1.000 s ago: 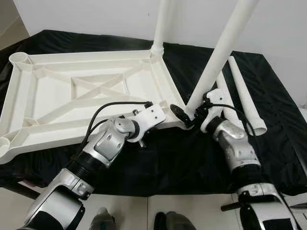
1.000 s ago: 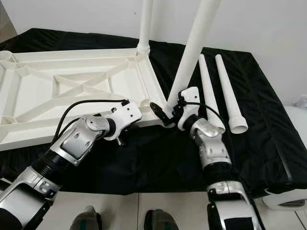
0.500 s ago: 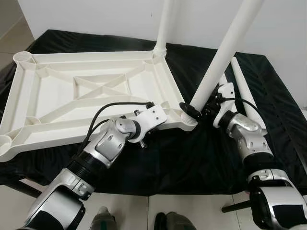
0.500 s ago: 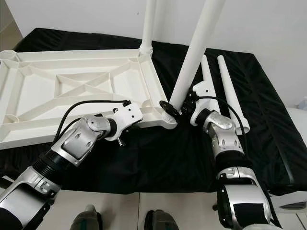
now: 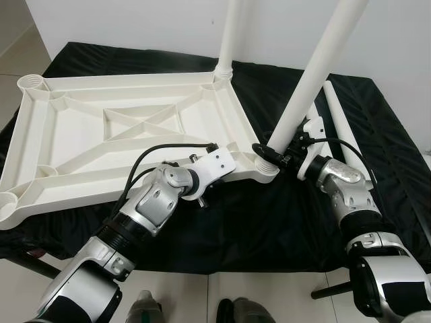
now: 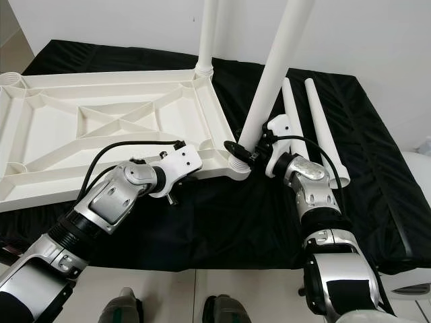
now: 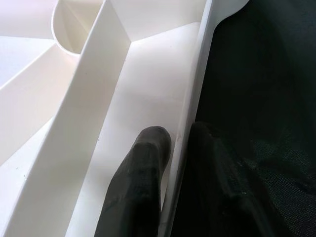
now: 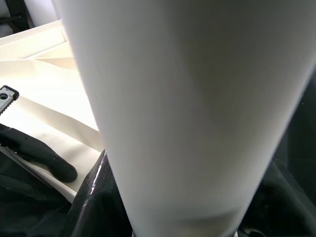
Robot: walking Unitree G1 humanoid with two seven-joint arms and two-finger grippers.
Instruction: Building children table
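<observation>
- Tabletop, white and ribbed, is laid upside down on a black cloth spread over the work surface, with its near right corner close to the middle of the scene.
- Its near edge is pinched by the left gripper: one black finger is set inside the rim wall, the other against the outside, so the rim is clamped between them.
- At the near right corner socket, a white leg is held at its base by the right gripper, whose fingers are closed around it; the leg is tilted up and to the right.
- In the right wrist view the leg is seen close up, with the left gripper's finger on the rim beyond.
- Two loose legs are laid side by side on the cloth to the right, behind the right arm.
- At the far right corner a second leg is stood upright in its socket.
- A pale wall is seen beyond the table.
</observation>
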